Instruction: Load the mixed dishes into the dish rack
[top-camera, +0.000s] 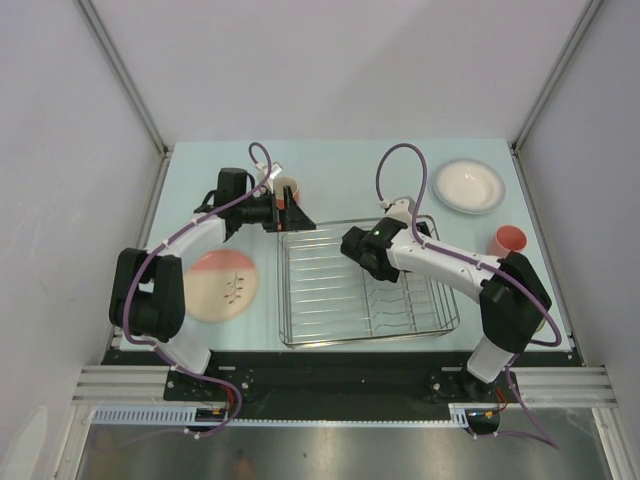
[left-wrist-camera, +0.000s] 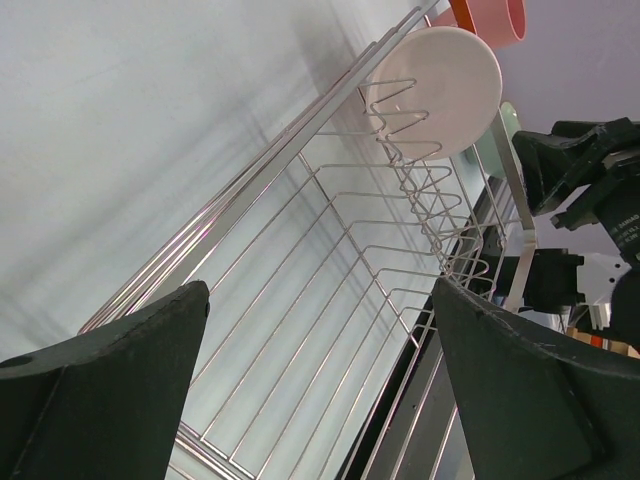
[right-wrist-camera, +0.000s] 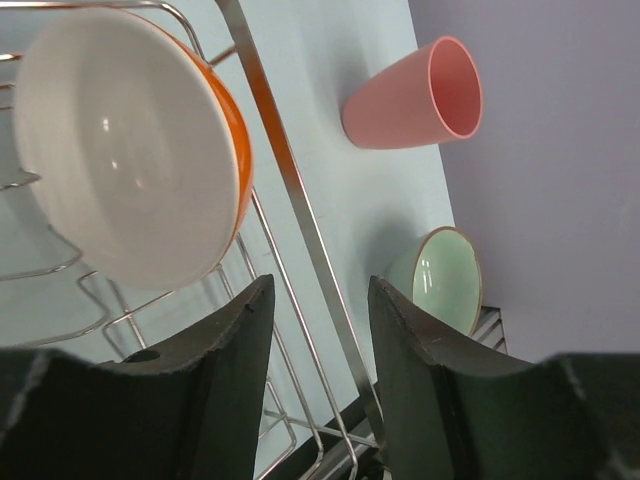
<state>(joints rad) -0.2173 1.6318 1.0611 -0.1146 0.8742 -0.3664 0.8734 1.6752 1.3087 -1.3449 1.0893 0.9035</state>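
Both jaws apart, empty. We should turn left gripper (top-camera: 295, 215) onto orange mug (top-camera: 287, 187), pinch the rim, keep right gripper (right-wrist-camera: 320, 290) off dish rack (top-camera: 320, 300).

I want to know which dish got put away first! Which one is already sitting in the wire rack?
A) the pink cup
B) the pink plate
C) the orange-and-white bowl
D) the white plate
C: the orange-and-white bowl sits among the wires of the dish rack, while the pink plate, pink tumbler and white plate are on the table outside it.
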